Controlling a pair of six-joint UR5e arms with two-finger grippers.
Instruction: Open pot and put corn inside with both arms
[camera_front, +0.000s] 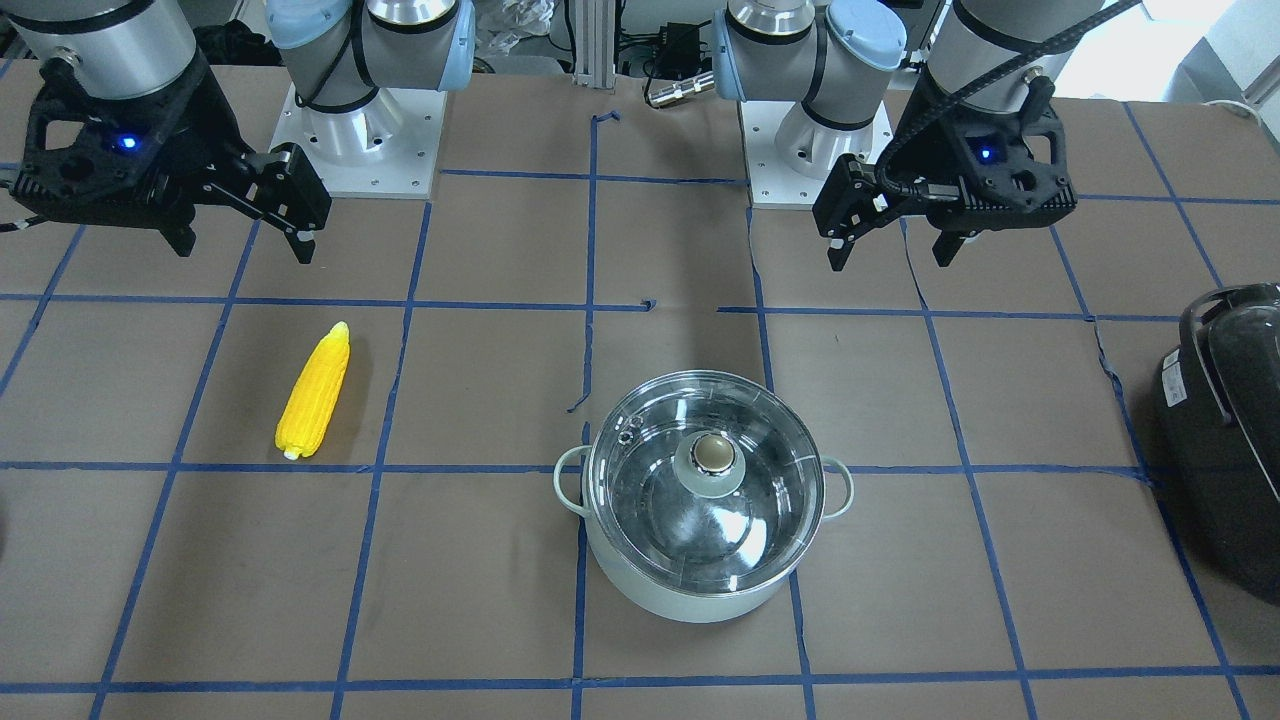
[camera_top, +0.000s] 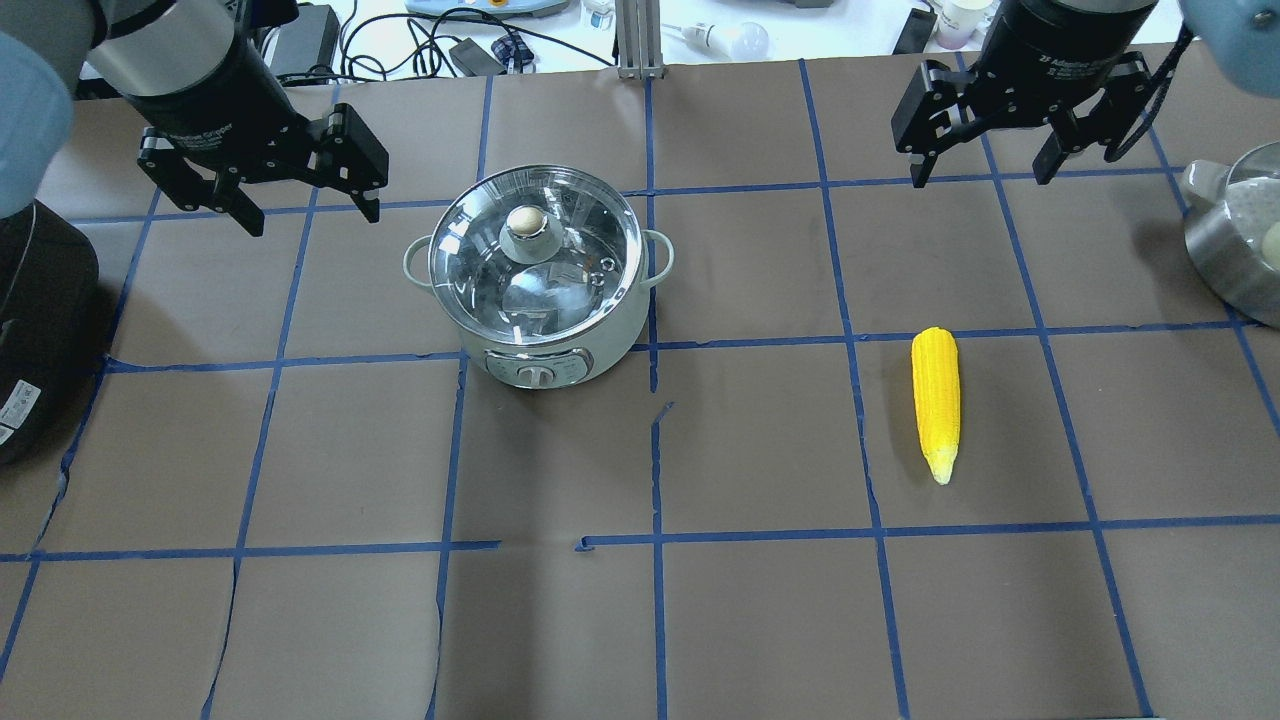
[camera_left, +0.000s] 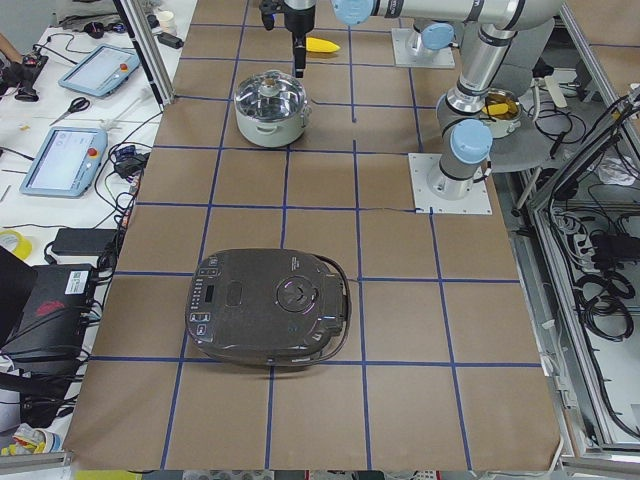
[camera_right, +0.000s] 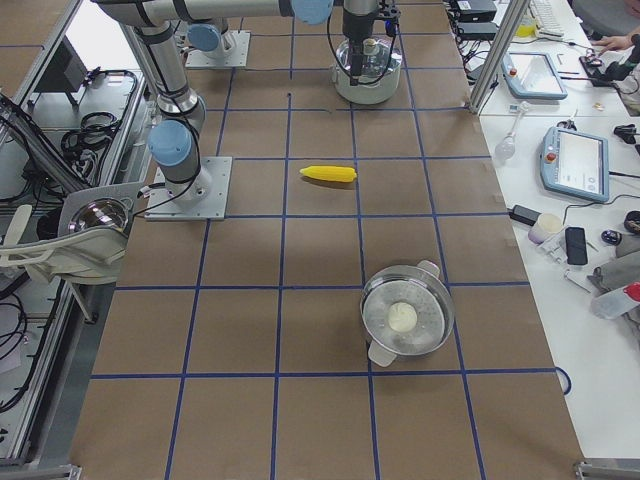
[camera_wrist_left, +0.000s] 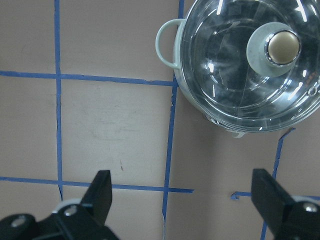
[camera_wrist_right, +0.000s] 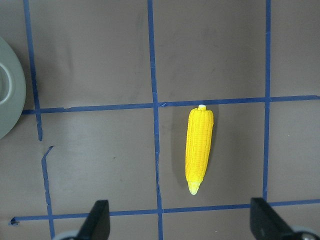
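Front view: the lidded pot (camera_front: 690, 600) sits on the bench (camera_front: 1000, 600); its smooth knob (camera_front: 712, 455) may slip from the wide-open left end effector (camera_front: 890, 250). Right wrist view: the corn (camera_wrist_right: 200, 150) lies loose, apart from the wide-open right end effector (camera_wrist_right: 181, 222); it could roll.

We hold our left gripper (camera_top: 315, 220) aloft at the far left, wrist pointing straight down, jaws spread wide and empty, our right gripper (camera_top: 980, 180) aloft at the far right, likewise pointing down, jaws wide apart, grasping nothing.
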